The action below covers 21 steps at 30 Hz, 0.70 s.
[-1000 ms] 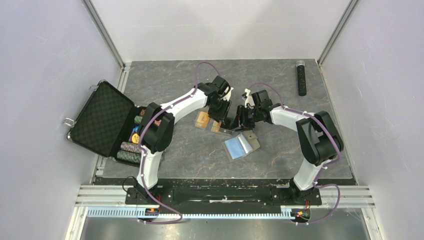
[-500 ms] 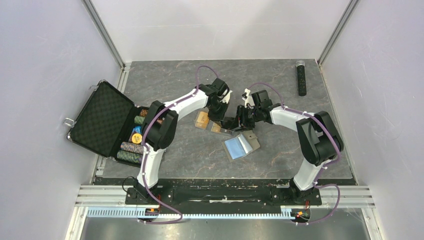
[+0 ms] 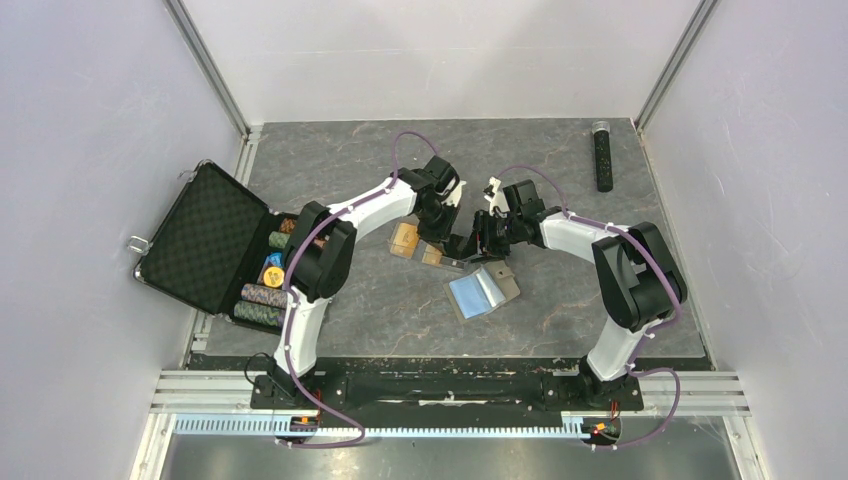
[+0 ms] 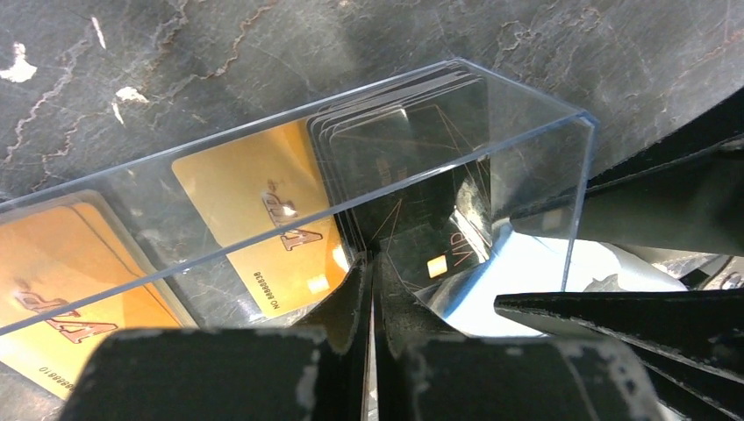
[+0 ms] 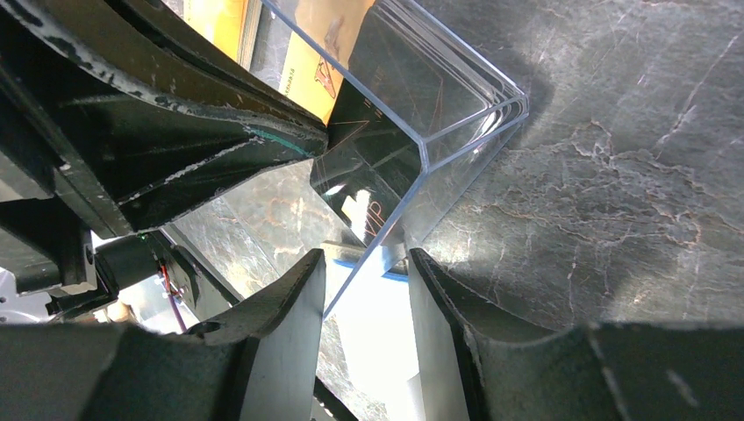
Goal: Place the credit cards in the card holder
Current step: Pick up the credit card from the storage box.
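Note:
A small clear plastic box (image 3: 418,246) lies at mid-table with orange-gold credit cards (image 3: 404,237) in it. In the left wrist view the box (image 4: 526,158) holds gold cards (image 4: 254,219) and an upright stack in shadow. My left gripper (image 3: 443,237) reaches into the box, and its jaws (image 4: 373,263) are shut on a thin card edge from that stack. My right gripper (image 3: 478,241) is open, and its fingers (image 5: 367,263) straddle the box's corner wall (image 5: 456,105). The card holder (image 3: 483,291) lies open just in front, light blue inside up.
A big black poker-chip case (image 3: 205,240) stands open at the left edge with stacks of chips (image 3: 262,293). A black cylinder-like remote (image 3: 603,155) lies at the back right. Pale walls enclose the table on three sides.
My left wrist has shifted slightly to the front and down at the box. The right arm, the box and the wallet have not visibly moved.

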Each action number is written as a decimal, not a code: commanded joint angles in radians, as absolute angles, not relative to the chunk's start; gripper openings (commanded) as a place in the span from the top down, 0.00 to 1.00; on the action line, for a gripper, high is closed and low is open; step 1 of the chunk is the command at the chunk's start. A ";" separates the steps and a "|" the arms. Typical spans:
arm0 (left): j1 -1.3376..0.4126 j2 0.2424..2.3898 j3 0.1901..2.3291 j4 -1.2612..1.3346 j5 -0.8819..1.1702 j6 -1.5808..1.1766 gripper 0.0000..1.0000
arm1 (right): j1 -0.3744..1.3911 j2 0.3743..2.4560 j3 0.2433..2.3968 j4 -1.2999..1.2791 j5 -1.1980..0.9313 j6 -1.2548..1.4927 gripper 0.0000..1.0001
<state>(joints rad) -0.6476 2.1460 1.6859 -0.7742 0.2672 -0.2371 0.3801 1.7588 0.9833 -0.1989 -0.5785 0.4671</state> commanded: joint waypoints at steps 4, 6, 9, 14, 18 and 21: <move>-0.650 2.062 1.687 -0.693 0.331 -0.285 0.90 | 0.382 1.744 0.978 -0.187 -0.574 0.449 0.58; -0.650 2.059 1.686 -0.686 0.341 -0.290 0.87 | 0.382 1.745 0.979 -0.187 -0.574 0.449 0.58; -0.646 2.059 1.683 -0.686 0.331 -0.294 0.75 | 0.382 1.746 0.978 -0.186 -0.574 0.449 0.58; -0.626 2.054 1.654 -0.685 0.291 -0.317 0.58 | 0.382 1.744 0.975 -0.186 -0.574 0.449 0.57; -0.610 2.082 1.645 -0.690 0.319 -0.334 0.56 | 0.382 1.744 0.972 -0.186 -0.574 0.449 0.57; -0.609 2.109 1.644 -0.690 0.347 -0.333 0.56 | 0.382 1.743 0.974 -0.187 -0.574 0.448 0.57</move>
<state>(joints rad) -0.6186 2.1067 1.6440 -0.7074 0.2989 -0.2939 0.3801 1.7588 0.9833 -0.1993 -0.5785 0.4667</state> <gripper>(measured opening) 0.440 0.426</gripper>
